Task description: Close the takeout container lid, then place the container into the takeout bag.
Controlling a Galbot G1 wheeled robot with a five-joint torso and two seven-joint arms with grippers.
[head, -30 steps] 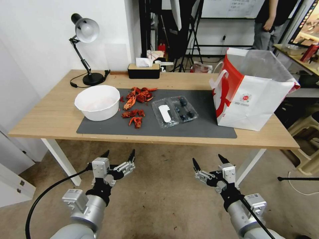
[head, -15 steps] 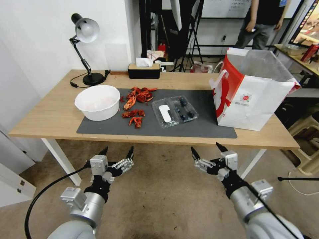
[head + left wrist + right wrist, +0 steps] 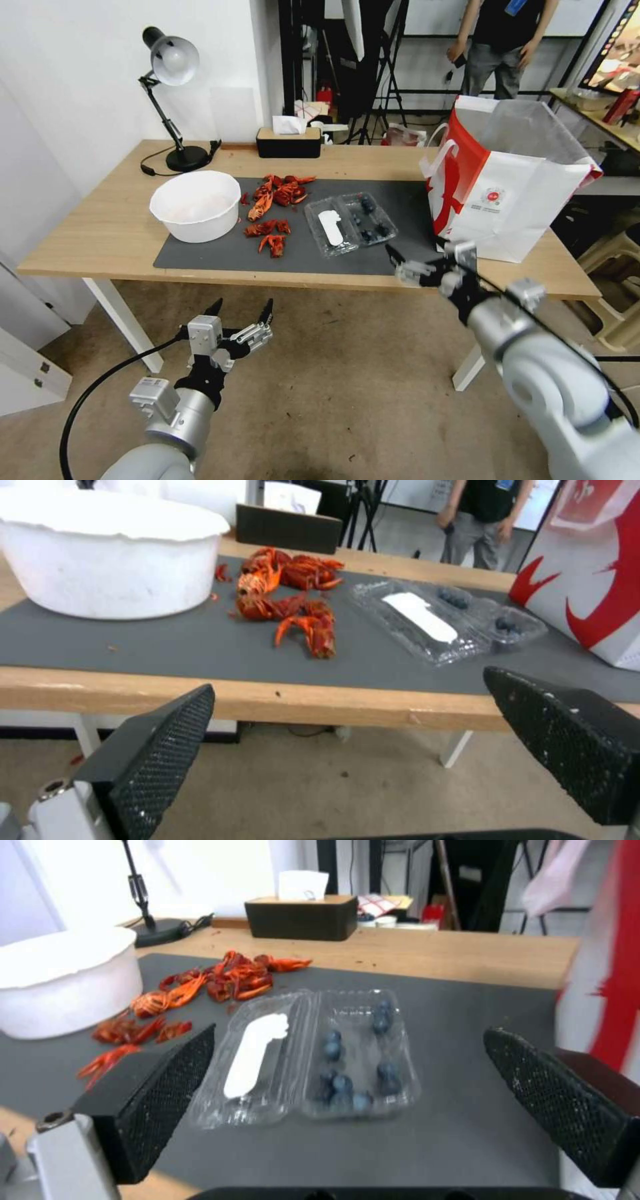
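The takeout container (image 3: 351,223) lies open and flat on the grey mat (image 3: 220,257). Its lid (image 3: 330,230) shows a white label, and the other half (image 3: 373,219) holds dark blueberries. The takeout bag (image 3: 507,187), white with red sides, stands open to its right. My right gripper (image 3: 415,249) is open, above the table's front edge, just in front of and to the right of the container. In the right wrist view the container (image 3: 360,1060) and lid (image 3: 257,1060) lie ahead between the open fingers (image 3: 167,1090). My left gripper (image 3: 243,305) hangs open, low, in front of the table.
A white bowl (image 3: 195,203) sits at the mat's left end. Red crayfish shells (image 3: 272,207) lie between the bowl and the container. A black tissue box (image 3: 289,142) and a desk lamp (image 3: 175,100) stand along the table's back.
My right arm has risen and reached forward from in front of the table to its front edge, near the container. The left gripper has hardly moved.
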